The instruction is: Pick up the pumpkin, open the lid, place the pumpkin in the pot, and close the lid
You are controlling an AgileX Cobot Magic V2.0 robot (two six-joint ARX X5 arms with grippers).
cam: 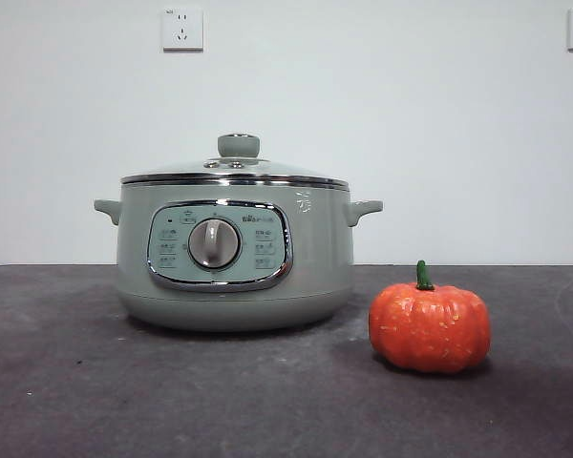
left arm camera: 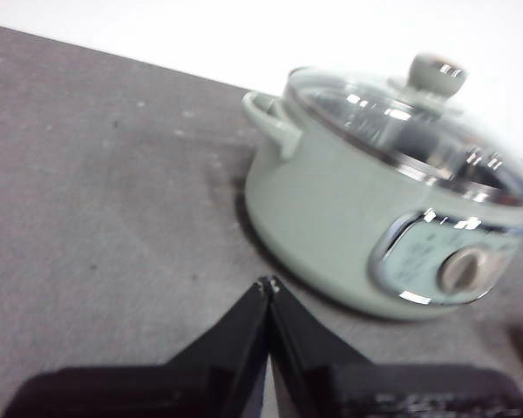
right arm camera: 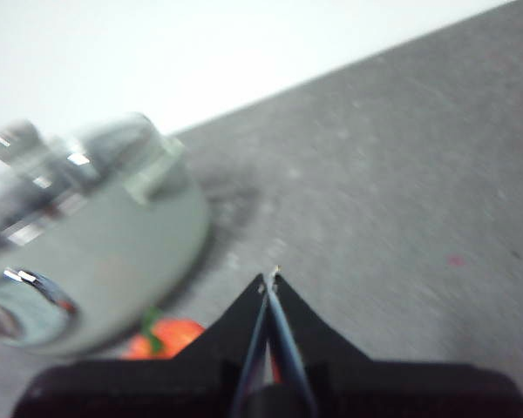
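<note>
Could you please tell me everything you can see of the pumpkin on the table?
The pumpkin is small, glossy, orange-red and ribbed, like moulded plastic, with a short green stem pointing up. It sits upright on the dark table, apart from the pot, to the right of it in the front view and nearer the camera. Nothing grips or touches it.

Right gripper [right arm camera: 271, 280] above the dark table [right arm camera: 401, 174]
Its black jaws meet at the tips, holding nothing. The blurred pot [right arm camera: 96, 252] with what seems its lid [right arm camera: 61, 157] on; the pumpkin [right arm camera: 170, 338] sits just beside it.
</note>
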